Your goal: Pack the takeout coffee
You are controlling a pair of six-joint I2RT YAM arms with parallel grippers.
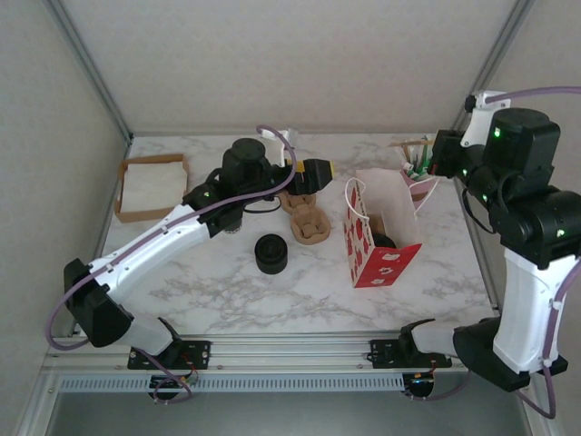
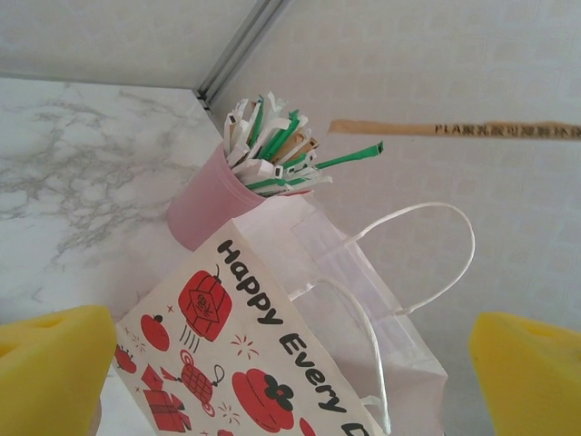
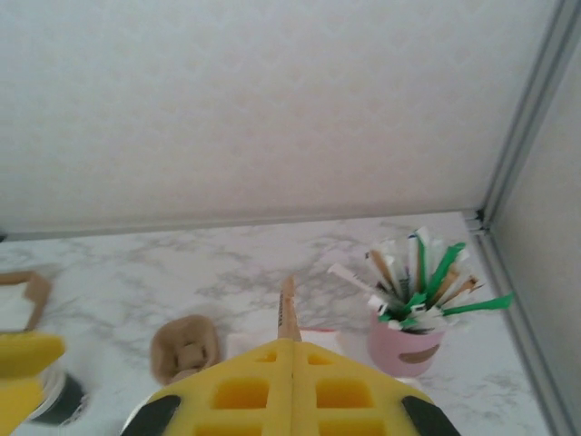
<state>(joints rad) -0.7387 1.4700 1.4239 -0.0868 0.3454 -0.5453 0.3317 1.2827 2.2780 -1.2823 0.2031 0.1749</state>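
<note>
A white paper bag with red prints stands open right of centre. A dark round shape sits inside it, apparently the lid of the takeout coffee; its cup is hidden by the bag wall. My left gripper hovers just left of the bag, open, with nothing between its yellow pads. In its wrist view the bag lies ahead of the left gripper. My right gripper is at the back right above the bag, shut on a paper-wrapped straw that pokes forward from the right gripper.
A pink cup of wrapped straws stands behind the bag at the back right. Brown cup carriers and a squat black lid stack sit mid-table. A cardboard tray of napkins is at the back left.
</note>
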